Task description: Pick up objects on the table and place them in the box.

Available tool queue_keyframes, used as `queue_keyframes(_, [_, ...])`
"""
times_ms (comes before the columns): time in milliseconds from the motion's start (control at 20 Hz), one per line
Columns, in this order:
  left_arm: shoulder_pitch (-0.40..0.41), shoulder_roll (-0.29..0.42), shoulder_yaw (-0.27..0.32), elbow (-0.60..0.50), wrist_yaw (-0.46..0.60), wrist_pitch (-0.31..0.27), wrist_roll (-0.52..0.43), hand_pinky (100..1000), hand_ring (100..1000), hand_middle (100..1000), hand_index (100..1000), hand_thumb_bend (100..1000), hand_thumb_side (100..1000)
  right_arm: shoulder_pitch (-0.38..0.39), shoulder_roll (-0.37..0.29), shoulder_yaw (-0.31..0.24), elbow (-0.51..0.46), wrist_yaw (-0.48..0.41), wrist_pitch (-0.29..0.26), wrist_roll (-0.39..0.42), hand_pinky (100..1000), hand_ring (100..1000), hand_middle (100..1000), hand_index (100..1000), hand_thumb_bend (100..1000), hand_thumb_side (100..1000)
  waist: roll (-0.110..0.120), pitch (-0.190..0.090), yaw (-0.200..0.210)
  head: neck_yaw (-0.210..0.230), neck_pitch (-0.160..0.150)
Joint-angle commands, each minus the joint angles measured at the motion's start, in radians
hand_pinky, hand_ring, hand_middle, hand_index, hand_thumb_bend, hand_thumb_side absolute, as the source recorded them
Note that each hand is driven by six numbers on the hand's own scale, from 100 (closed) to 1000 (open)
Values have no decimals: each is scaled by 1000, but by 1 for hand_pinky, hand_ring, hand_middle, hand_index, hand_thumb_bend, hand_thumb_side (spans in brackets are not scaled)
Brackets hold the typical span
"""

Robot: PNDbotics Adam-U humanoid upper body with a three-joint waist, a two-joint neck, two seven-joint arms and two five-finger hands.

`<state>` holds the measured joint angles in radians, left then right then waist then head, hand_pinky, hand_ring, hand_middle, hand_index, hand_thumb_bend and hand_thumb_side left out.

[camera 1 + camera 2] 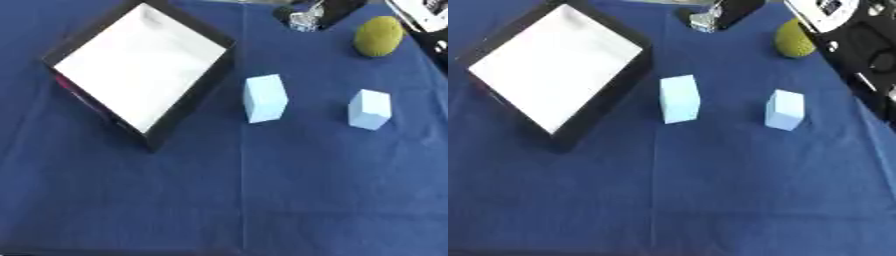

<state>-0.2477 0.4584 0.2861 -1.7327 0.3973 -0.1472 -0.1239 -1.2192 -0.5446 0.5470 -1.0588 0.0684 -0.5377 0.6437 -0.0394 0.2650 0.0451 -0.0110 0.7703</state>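
Judging by the box [197, 92], far left on the blue-clothed bench [262, 200] and showing only its white floor, nothing is packed: two pale-blue blocks [265, 98] [369, 109] and a far-right olive-green ball [378, 35] remain, and gripper parts show at the top.

You're looking at a matt blue cloth [219, 200], creased down its middle. The box [188, 102] is showing dull black walls and a smooth white floor. Two pale blue blocks [265, 98] [369, 109] are looking smooth and matt; the olive ball [378, 36] is looking rough.
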Motion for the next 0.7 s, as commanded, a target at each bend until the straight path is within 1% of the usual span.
queue_keyframes(50, [-6, 34, 1, -13, 5, 2, -7, 565, 770, 775, 774, 100, 632, -9, -5, 2, -42, 3, -245, 263, 1000, 887, 819, 910, 100, 477, 9, -42, 2, -2, 0])
queue_keyframes(200, [-6, 36, -1, -11, 4, 3, -9, 565, 770, 775, 773, 100, 632, 4, -8, 21, -77, 1, -227, 263, 1000, 889, 821, 910, 100, 499, 7, -45, 4, 0, 0])
queue_keyframes(350, [-2, 39, -3, -7, 1, 1, -12, 565, 771, 774, 772, 100, 633, 12, -27, 35, -127, -22, -209, 263, 1000, 891, 817, 909, 100, 376, 4, -48, 2, 7, 0])
queue_keyframes(600, [0, 41, -6, -4, 1, 2, -18, 565, 770, 773, 771, 100, 635, 22, -58, 61, -203, -69, -165, 263, 1000, 888, 805, 905, 100, 459, -1, -54, 2, 10, 0])
queue_keyframes(650, [1, 42, -6, -3, 1, 3, -19, 565, 770, 772, 771, 100, 635, 25, -62, 69, -217, -71, -157, 263, 1000, 887, 804, 904, 135, 488, -2, -56, 2, 10, 0])
queue_keyframes(700, [2, 42, -7, -2, 1, 3, -20, 565, 770, 772, 771, 100, 636, 28, -65, 76, -230, -70, -150, 263, 1000, 887, 805, 905, 145, 493, -3, -57, 1, 10, 0])
